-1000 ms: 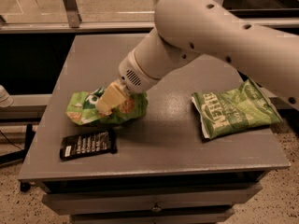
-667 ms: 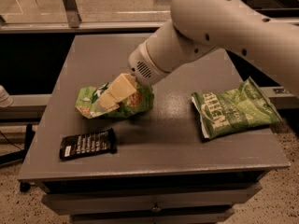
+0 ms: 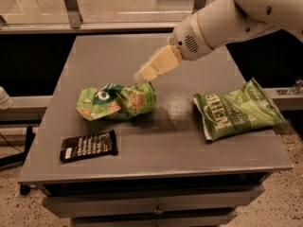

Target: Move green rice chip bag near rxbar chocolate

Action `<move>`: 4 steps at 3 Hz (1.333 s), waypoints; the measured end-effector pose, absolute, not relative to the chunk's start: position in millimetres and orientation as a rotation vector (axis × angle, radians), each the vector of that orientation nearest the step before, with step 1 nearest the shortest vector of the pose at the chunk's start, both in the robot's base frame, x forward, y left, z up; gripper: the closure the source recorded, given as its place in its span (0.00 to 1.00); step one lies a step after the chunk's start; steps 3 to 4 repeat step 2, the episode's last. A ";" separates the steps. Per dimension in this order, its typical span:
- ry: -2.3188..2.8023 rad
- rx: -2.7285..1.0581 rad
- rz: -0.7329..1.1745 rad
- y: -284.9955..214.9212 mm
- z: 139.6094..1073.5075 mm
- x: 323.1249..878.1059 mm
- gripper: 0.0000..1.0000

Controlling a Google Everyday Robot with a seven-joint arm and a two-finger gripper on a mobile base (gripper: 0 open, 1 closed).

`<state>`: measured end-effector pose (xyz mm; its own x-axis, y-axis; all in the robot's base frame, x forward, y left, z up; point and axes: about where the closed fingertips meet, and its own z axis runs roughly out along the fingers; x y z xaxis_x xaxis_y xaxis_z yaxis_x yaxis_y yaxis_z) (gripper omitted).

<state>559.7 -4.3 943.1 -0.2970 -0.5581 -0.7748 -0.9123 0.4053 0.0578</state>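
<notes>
The green rice chip bag (image 3: 118,101) lies crumpled on the grey table (image 3: 156,141), left of centre. The rxbar chocolate (image 3: 88,145), a flat black wrapper with white text, lies just in front of the bag, near the table's front left, with a narrow gap between them. My gripper (image 3: 143,74) hangs just above the bag's upper right corner, angled down to the left. It is open and holds nothing. The white arm (image 3: 227,18) reaches in from the upper right.
A larger, darker green Kettle chip bag (image 3: 236,110) lies at the table's right side. A glass railing with metal posts (image 3: 71,6) runs behind the table. Drawers (image 3: 156,205) sit under the front edge.
The gripper carried the green bag a little to the right, let it go and rose up and right. The bag now rests on the table by the black bar.
</notes>
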 end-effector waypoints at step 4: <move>1.644 -1.242 0.573 -77.5 987.5 609.8 0.00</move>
